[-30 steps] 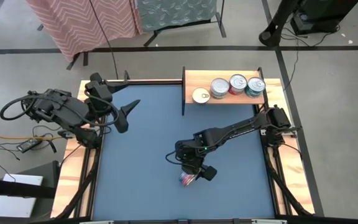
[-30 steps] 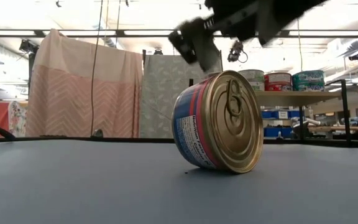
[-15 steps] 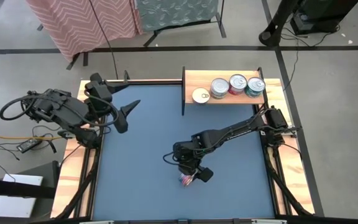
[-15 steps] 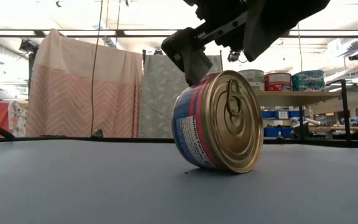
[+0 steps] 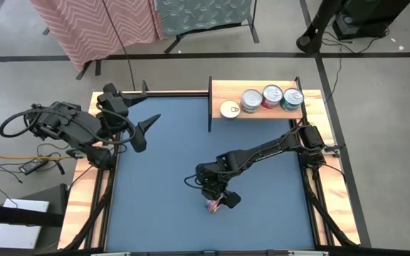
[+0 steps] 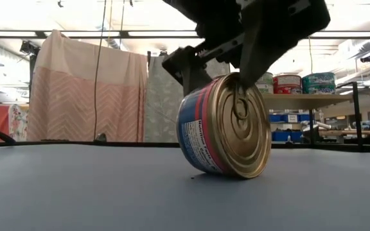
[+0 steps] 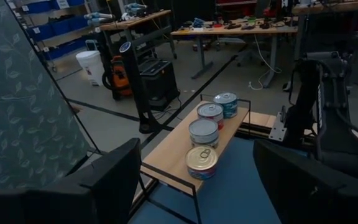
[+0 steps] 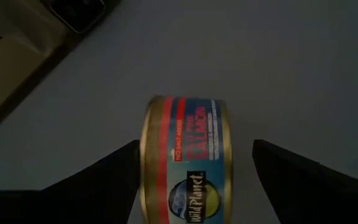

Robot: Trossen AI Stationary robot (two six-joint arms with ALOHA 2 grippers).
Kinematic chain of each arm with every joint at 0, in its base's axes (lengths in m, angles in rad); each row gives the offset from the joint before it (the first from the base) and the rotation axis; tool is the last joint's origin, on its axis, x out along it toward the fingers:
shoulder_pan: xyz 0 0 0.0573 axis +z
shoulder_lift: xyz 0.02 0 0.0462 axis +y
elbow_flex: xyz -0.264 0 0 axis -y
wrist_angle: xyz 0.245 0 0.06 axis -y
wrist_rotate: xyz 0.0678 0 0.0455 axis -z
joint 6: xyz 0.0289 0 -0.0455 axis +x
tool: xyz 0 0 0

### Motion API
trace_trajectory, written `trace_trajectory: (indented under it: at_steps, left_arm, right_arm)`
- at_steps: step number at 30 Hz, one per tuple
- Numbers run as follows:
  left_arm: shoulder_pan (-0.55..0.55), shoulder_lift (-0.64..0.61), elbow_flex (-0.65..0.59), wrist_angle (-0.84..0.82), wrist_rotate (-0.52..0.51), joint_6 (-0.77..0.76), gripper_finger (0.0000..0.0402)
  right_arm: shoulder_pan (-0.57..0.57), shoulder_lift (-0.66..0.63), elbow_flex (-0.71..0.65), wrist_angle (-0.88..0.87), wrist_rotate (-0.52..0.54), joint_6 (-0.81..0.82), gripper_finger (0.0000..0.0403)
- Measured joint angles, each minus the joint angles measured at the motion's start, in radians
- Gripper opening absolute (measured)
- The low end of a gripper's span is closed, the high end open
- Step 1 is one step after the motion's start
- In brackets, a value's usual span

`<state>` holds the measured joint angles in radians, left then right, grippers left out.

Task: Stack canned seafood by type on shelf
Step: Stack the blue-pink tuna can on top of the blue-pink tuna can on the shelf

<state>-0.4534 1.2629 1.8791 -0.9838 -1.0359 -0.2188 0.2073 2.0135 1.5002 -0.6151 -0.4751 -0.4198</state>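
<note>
Right gripper point(image 5: 216, 200) is coming lower since the earlier frame and is now bracketing the gold-lidded tin point(image 6: 222, 126), with one finger on each side of it.

Its fingers are standing wide and are just starting to close, so I judge that the grasp is only beginning; the tin is lying on its edge on the blue table point(image 5: 162, 163), well apart from the shelf point(image 5: 255, 109), toward the table's front edge. Four tins are already sitting on the shelf: a gold-lidded one point(image 5: 230, 109) at its left end, then a silver one point(image 5: 251, 100), a red-sided one point(image 5: 272, 96) and a teal-sided one point(image 5: 292, 99), all in a single row, none stacked. So five tins are showing in total, and the stacking by type is still waiting. Left gripper point(image 5: 142, 132) is resting wide open, far to the left of the shelf.
</note>
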Motion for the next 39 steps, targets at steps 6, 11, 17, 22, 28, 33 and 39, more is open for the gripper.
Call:
trace_trajectory:
  at_steps: [6,11,17,22,28,33,39]
  left_arm:
    - [0.0,0.0,0.0,0.005,0.0,0.002,0.0312]
    - [0.0,0.0,0.0,0.007,0.0,0.002,0.0312]
    - [0.0,0.0,0.0,0.007,0.0,0.004,0.0312]
    - [0.0,0.0,0.0,0.006,0.0,0.005,0.0312]
    - [0.0,0.0,0.0,0.005,0.0,0.008,0.0312]
    - [0.0,0.0,0.0,0.005,0.0,0.008,0.0312]
    - [0.0,0.0,0.0,0.005,0.0,0.008,0.0312]
  right_arm:
    - [-0.005,0.016,0.0,0.005,0.011,0.0,0.031]
    - [-0.008,0.039,-0.002,-0.006,0.015,-0.001,0.0298]
    - [-0.006,0.051,0.0,-0.019,0.01,-0.001,0.028]
    - [-0.006,0.05,0.0,-0.018,0.01,-0.001,0.0248]
    - [-0.006,0.05,0.0,-0.018,0.006,-0.002,0.0197]
    - [-0.006,0.049,0.0,-0.017,0.005,-0.002,0.0197]
    - [-0.009,0.048,0.038,-0.023,0.004,0.0,0.0197]
